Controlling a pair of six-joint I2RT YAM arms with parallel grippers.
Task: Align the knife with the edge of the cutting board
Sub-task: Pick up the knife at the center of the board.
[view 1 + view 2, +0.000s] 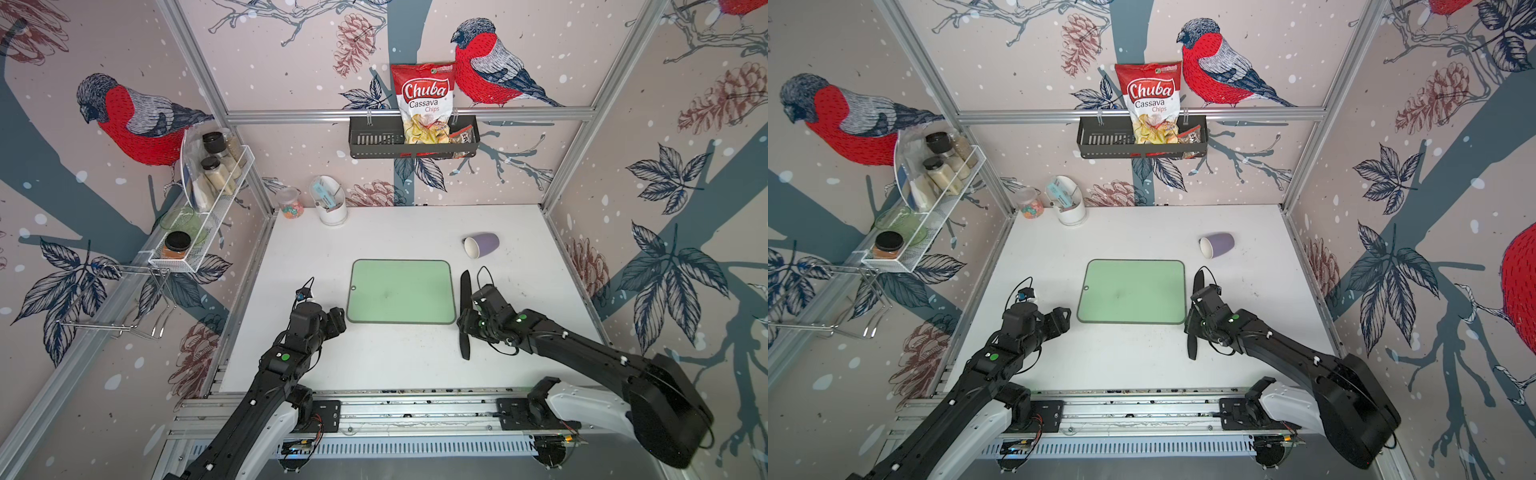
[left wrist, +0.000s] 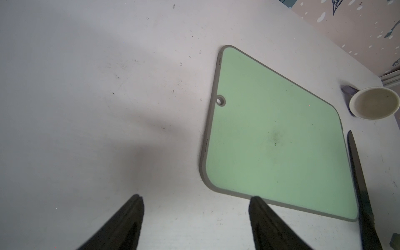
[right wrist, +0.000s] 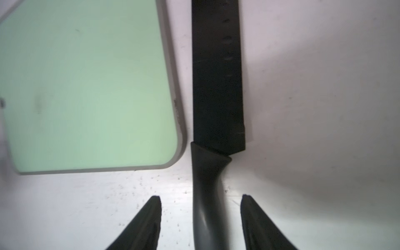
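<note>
the left arm (image 1: 266, 374) stretches forward from the near rail, its wrist bent inward so the left pincer (image 2: 195, 198) points toward the middle, held low. its jaws stand parted with nothing between them. the right arm (image 1: 582, 349) comes in from the outer side, its forearm sloping down to a wrist tipped downward. the right pincer (image 3: 201, 197) hangs low, its fingers (image 3: 151, 216) spread apart and not clamped on anything.

The cutting board (image 1: 401, 291) is showing pale green with a dark grey rim, the knife (image 1: 465, 286) all black, the cup (image 1: 486, 242) purple.
</note>
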